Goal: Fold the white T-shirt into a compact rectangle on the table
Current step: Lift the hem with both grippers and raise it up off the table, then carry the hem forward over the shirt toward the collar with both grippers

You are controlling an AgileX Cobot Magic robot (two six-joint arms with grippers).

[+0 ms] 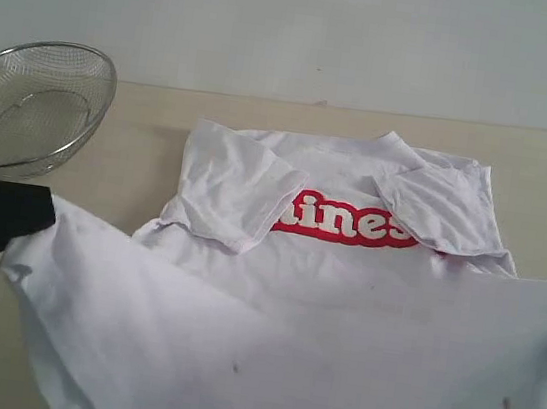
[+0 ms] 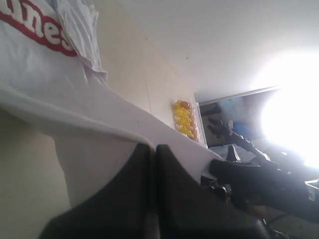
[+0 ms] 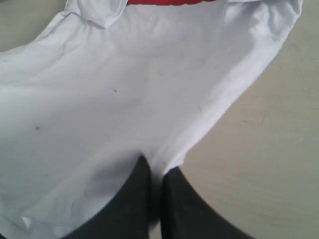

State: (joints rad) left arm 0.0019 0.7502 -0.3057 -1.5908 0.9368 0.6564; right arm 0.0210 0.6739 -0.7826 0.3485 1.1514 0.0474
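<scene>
Flat on wide pale beige matte table point(image 1: 141, 137): white wrinkly cotton short-sleeved T-shirt point(image 1: 345, 274) with a red lettered chest band, both sleeves folded inward over chest. Lower hem raised off the tabletop, stretched between both pincers. Clenched on one hem corner: left gripper point(image 2: 152, 146). Clenched on the other: right gripper point(image 3: 153, 162). At far left edge, round wire-mesh metal bowl point(image 1: 29, 107), apart from shirt.

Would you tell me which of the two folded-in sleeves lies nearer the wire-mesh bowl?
The sleeve at exterior-view left, toward the bowl; the other sleeve lies beyond the red lettering.
</scene>
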